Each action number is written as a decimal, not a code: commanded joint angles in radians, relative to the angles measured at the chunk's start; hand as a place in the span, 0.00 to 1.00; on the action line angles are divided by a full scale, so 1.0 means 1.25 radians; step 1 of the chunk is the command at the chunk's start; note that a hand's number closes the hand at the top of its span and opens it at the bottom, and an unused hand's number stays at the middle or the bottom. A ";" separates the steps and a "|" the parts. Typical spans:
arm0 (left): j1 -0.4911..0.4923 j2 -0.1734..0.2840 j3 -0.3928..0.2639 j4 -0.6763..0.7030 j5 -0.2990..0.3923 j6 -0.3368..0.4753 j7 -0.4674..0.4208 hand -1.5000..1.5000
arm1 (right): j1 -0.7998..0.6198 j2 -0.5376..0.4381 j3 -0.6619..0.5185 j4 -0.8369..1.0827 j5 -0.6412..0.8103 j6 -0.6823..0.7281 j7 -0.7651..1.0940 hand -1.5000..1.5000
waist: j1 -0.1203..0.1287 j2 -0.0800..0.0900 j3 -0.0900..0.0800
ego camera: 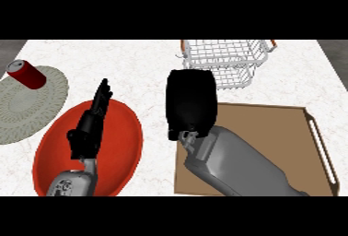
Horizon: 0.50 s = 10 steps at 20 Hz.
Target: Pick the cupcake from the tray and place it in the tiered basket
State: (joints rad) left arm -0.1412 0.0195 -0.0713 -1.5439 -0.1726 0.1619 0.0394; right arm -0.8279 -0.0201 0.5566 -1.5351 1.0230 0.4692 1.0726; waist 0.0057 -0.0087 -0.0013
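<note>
My right hand hangs over the counter between the brown tray and the white wire tiered basket, its back facing up and its fingers curled downward. The fingertips lie just short of the basket's near left corner. No cupcake shows anywhere; the curled hand hides what it holds, and the visible part of the tray is bare. My left hand rests open, fingers straight and pointing away, above a red plate.
A red can stands on a round woven mat at the far left. The right forearm covers the tray's left part. The tray's handle lies near the counter's right edge.
</note>
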 commanded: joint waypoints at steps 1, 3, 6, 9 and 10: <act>-0.001 0.017 0.024 -0.006 0.015 -0.008 0.005 0.50 | -0.113 0.015 -0.075 -0.063 -0.019 0.156 0.181 1.00 | -0.007 -0.003 0.000; 0.024 0.010 0.014 0.001 0.010 -0.006 -0.018 0.50 | -0.155 0.015 -0.122 -0.083 -0.029 0.170 0.180 1.00 | -0.007 -0.003 0.000; 0.010 0.003 0.001 -0.010 0.005 -0.007 0.001 0.50 | -0.223 0.015 -0.195 -0.042 -0.032 0.209 0.159 1.00 | -0.006 -0.001 0.000; -0.001 -0.003 0.004 0.003 -0.007 0.012 0.001 0.50 | -0.256 0.015 -0.232 -0.041 -0.048 0.208 0.172 1.00 | -0.005 0.000 0.000; -0.049 0.005 0.016 0.024 -0.003 0.005 0.017 0.50 | -0.272 0.015 -0.235 -0.018 -0.070 0.139 0.183 1.00 | 0.000 0.003 0.000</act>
State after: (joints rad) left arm -0.1561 0.0226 -0.0608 -1.5380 -0.1729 0.1665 0.0476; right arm -1.0765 -0.0197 0.3185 -1.5938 0.9736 0.5977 1.0802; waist -0.0009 -0.0097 -0.0016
